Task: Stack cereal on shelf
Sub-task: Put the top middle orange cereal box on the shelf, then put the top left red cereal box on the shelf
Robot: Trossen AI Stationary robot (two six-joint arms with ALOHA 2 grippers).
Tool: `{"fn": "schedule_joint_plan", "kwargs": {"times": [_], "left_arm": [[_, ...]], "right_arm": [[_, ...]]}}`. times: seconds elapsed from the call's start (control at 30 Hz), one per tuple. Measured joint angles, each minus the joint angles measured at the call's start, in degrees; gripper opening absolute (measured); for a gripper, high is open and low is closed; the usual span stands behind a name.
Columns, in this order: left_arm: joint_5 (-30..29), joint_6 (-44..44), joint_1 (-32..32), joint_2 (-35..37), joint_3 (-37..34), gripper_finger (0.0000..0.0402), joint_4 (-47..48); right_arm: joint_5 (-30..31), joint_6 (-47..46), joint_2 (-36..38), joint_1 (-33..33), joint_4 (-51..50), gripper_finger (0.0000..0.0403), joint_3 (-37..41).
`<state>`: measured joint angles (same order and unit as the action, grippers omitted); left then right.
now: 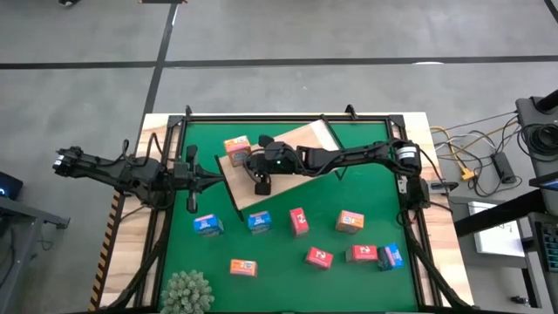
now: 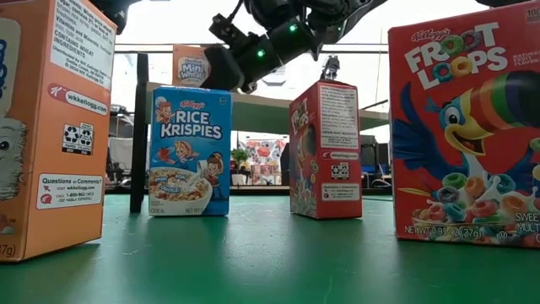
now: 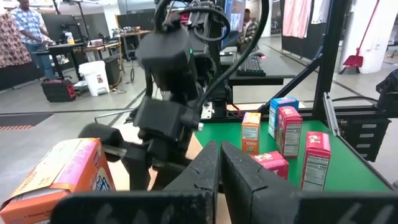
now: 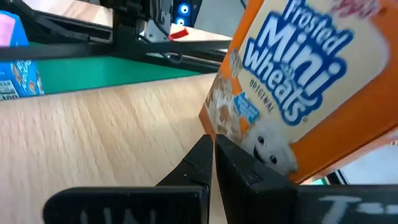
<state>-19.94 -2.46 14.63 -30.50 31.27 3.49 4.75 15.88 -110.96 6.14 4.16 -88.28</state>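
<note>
A grey concrete floor (image 1: pixel 349 35) surrounds the table; desks (image 3: pixel 93 46) stand beyond.

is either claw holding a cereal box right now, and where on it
No. The right claw is shut and empty over the shelf, beside the orange Mini Wheats box. The left claw is shut too, holding nothing.

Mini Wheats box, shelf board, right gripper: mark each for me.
Mini Wheats box (image 4: pixel 292 93): right wrist view, printed orange front.
Shelf board (image 1: pixel 307 138): high view, bare wood near its far corner.
Right gripper (image 1: pixel 261 184): high view, fingertips over the board, beside the box.
</note>
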Motion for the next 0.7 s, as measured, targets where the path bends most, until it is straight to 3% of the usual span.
{"fn": "schedule_joint_plan", "kwargs": {"times": [0.7], "left_arm": [[0.0, -1.05, 0.0, 0.11, 0.0, 0.0, -0.11]], "right_arm": [[-0.24, -1.83, 0.54, -1.34, -1.39, 0.0009, -0.16]]}}
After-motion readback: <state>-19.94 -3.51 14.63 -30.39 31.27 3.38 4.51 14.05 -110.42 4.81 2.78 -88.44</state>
